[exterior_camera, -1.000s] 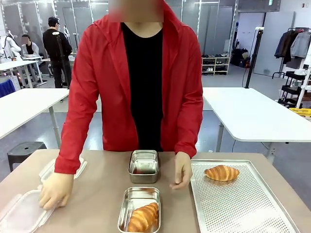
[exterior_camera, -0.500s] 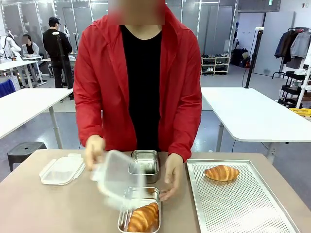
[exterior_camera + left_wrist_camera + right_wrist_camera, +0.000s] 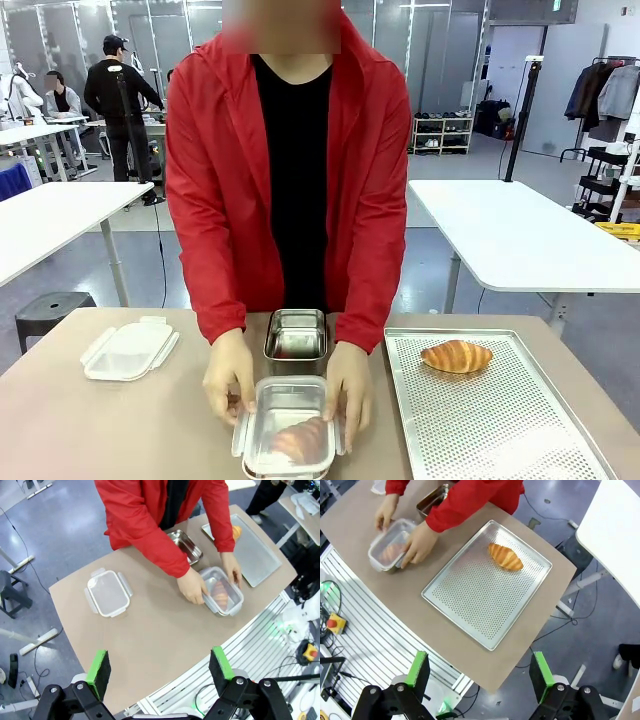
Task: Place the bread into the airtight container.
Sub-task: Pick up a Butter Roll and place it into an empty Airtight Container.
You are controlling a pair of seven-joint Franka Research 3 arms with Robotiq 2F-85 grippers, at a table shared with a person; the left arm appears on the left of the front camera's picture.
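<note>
Since half a second ago the clear lid [image 3: 288,408] has gone from mid-air down onto the near box [image 3: 285,471], and the person's hands have come to rest on its two sides. We see the croissant [image 3: 298,440] lying inside that box under the lid, so this piece of bread is already where the task wants it. One hand [image 3: 229,375] and the other hand [image 3: 349,382] press at the lid's edges.

We cannot tell whether the lid is seated all the way round. If one side rides up on the rim, the seal will fail. The croissant seems to stand fairly high in the box, so hard pressing could squash it or keep the lid from closing.

Just behind stands an empty box [image 3: 296,335], with a spare lid [image 3: 130,350] well apart on the desk [image 3: 150,430]. A second croissant [image 3: 456,356] lies on the tray [image 3: 500,430].

The left gripper [image 3: 159,664] and the right gripper [image 3: 477,669] both hang high above the desk, fingers wide apart and holding nothing. We judge the chief danger to be an arm coming down for the second croissant or the empty box while the person's hands are in the way. A pinch too firm would also crush the soft bread, and one too loose could drop it short of the box.
</note>
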